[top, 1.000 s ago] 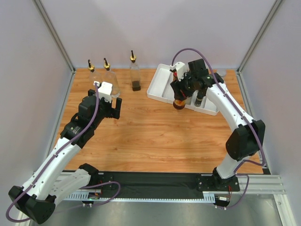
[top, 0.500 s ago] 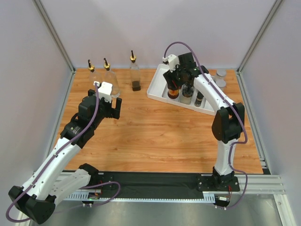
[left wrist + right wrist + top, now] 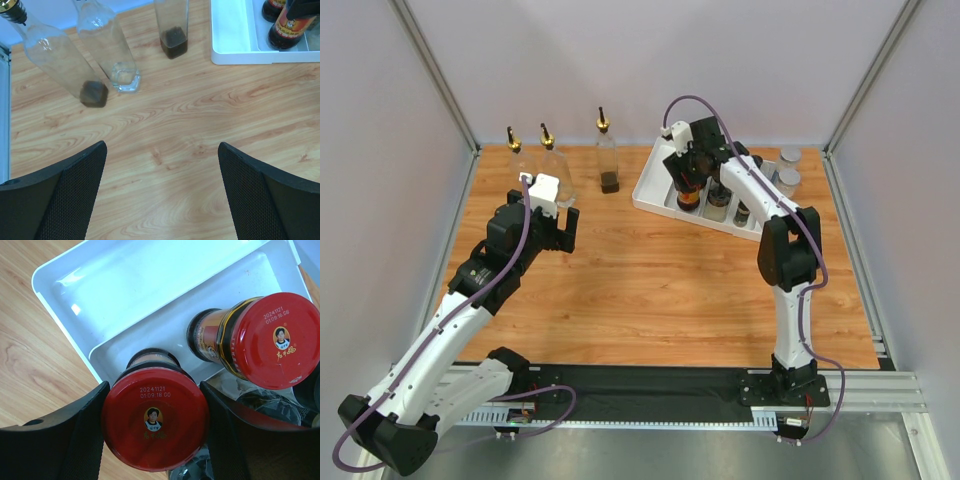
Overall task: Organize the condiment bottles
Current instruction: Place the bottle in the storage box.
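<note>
My right gripper [image 3: 154,416] is shut on a red-lidded dark jar [image 3: 155,427], its fingers pressed against both sides of the lid. The jar stands upright in a compartment of the white divided tray [image 3: 125,285], beside a second red-lidded jar [image 3: 274,340]. From above, the right gripper [image 3: 688,178] is at the tray's left part [image 3: 655,190]. Three tall clear pourer bottles [image 3: 608,158] [image 3: 554,165] [image 3: 517,155] stand at the back left. My left gripper [image 3: 552,232] hovers open in front of them, empty, over bare wood [image 3: 162,200].
Two silver-lidded shakers [image 3: 788,157] [image 3: 784,179] stand on the table behind the tray's right end. Small dark jars [image 3: 743,210] sit in the tray right of the held one. Grey walls and metal posts close in the table at back and sides.
My right arm carried the red-lidded jar from the tray's near edge back and left, down into the tray's inner compartment. The left arm stayed still.
</note>
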`<state>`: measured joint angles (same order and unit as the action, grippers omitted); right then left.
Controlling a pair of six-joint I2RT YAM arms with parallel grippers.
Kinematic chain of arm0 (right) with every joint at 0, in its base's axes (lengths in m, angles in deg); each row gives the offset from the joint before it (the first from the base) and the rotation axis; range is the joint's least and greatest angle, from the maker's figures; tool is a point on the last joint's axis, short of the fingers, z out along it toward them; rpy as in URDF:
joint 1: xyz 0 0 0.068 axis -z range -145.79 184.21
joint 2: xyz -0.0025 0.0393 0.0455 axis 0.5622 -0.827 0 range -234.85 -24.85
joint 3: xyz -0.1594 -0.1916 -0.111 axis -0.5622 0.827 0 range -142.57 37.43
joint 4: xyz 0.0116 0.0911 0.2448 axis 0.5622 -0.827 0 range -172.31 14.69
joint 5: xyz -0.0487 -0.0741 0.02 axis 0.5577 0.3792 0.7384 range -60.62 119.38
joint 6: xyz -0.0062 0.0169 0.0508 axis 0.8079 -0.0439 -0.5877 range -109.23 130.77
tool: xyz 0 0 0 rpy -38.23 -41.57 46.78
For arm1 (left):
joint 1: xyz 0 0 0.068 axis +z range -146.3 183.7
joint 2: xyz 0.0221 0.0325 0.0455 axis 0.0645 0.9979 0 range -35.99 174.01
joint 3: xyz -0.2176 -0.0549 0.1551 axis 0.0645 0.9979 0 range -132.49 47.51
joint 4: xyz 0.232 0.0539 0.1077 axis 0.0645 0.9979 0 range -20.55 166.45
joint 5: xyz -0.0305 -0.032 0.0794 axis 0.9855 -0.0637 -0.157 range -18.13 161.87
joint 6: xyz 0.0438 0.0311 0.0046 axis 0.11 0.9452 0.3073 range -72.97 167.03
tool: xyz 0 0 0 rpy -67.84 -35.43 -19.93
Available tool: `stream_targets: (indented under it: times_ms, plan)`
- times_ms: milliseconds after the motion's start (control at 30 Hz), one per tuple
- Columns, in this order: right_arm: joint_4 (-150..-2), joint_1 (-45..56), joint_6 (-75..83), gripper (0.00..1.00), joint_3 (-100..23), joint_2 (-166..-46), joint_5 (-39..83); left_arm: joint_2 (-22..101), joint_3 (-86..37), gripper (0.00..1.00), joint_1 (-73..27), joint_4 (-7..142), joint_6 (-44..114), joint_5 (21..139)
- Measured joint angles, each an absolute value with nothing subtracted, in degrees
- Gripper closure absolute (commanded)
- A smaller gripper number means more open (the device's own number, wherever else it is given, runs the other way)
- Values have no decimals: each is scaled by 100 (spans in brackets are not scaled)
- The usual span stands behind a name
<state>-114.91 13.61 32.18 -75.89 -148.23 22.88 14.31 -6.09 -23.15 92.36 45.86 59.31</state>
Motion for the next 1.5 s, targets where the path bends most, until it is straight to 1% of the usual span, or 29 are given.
stream_targets:
  times_ms: [33, 67, 133, 167, 233, 267, 333, 367, 433, 467, 533, 700, 1000, 1167, 1500]
  plan:
    - [-11489, 1361, 3218, 77, -7589, -14831, 2298, 1431, -609, 0, -2315, 9236, 4586, 5933]
    - [-11489, 1361, 3218, 69, -7587, -14831, 2314, 1431, -609, 0, -2315, 9236, 4586, 5933]
    - [-11484, 1361, 3218, 60, -7587, -14831, 2336, 1429, -609, 0, -2315, 9236, 4586, 5933]
    - [-11473, 1361, 3220, 51, -7587, -14831, 2342, 1429, -609, 0, -2315, 9236, 4586, 5933]
    - [-11460, 1361, 3220, 41, -7585, -14831, 2347, 1429, -609, 0, -2315, 9236, 4584, 5933]
    - [-11454, 1361, 3220, 33, -7583, -14831, 2347, 1429, -609, 0, -2315, 9236, 4586, 5933]
    - [-11440, 1361, 3220, 25, -7583, -14831, 2347, 1429, -609, 0, -2315, 9236, 4586, 5933]
    - [-11436, 1361, 3227, 20, -7580, -14831, 2347, 1429, -609, 0, -2315, 9236, 4586, 5933]
    - [-11316, 1361, 3255, 16, -7580, -14820, 2390, 1429, -609, 0, -2315, 9236, 4584, 5936]
    - [-11252, 1363, 3260, 11, -7580, -14810, 2384, 1429, -609, 0, -2315, 9236, 4584, 5936]
    - [-11167, 1365, 3270, 6, -7580, -14785, 2399, 1429, -609, 0, -2315, 9236, 4586, 5936]
    - [-11089, 1361, 3292, 0, -7465, -14619, 2399, 1429, -609, 0, -2315, 9236, 4584, 5936]
    - [-11080, 1361, 3297, 0, -7277, -13966, 2320, 1403, -607, 0, -2315, 9236, 4584, 5936]
    - [-11095, 1361, 3284, 0, -6898, -13271, 2130, 1346, -601, 0, -2315, 9234, 4584, 5936]
    - [-11257, 1361, 3360, 0, -5611, -11642, 1610, 1313, -563, 0, -2315, 9234, 4584, 5942]
